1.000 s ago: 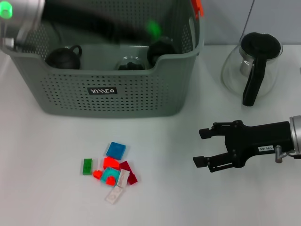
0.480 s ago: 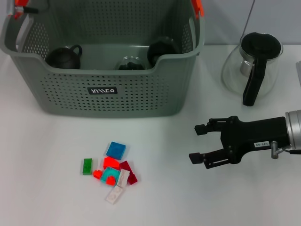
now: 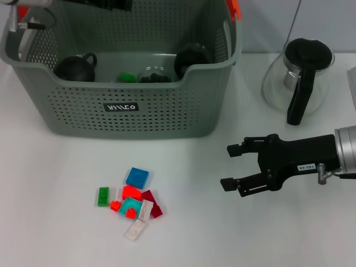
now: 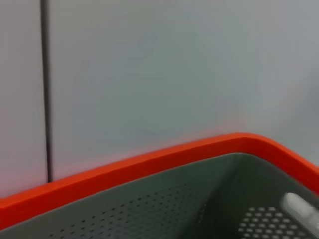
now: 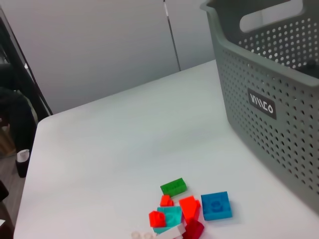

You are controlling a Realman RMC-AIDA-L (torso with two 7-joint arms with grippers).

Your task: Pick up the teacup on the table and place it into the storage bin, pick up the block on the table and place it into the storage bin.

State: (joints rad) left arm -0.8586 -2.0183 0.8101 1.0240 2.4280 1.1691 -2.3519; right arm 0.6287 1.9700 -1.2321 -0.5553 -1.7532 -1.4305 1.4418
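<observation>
The grey-green storage bin (image 3: 167,114) stands at the back left, seen too in the right wrist view (image 5: 279,74). Inside it lie two dark teacups (image 3: 75,67) (image 3: 192,58), a glass cup (image 3: 153,73) and a green block (image 3: 127,77). Several loose blocks (image 3: 133,201) are piled on the table in front of the bin, among them a blue one (image 5: 216,205) and a green one (image 5: 173,186). My right gripper (image 3: 226,166) hovers open and empty to the right of the pile. The black end of my left arm (image 3: 105,4) shows above the bin's back edge.
A glass teapot (image 3: 297,78) with a black lid and handle stands at the back right, behind the right arm. The left wrist view shows only the bin's orange rim (image 4: 149,159), its grey-green inside and a grey wall.
My left arm has pulled back from over the bin toward the top edge, and a green block now lies inside the bin. The right gripper has slid a little leftward toward the pile.
</observation>
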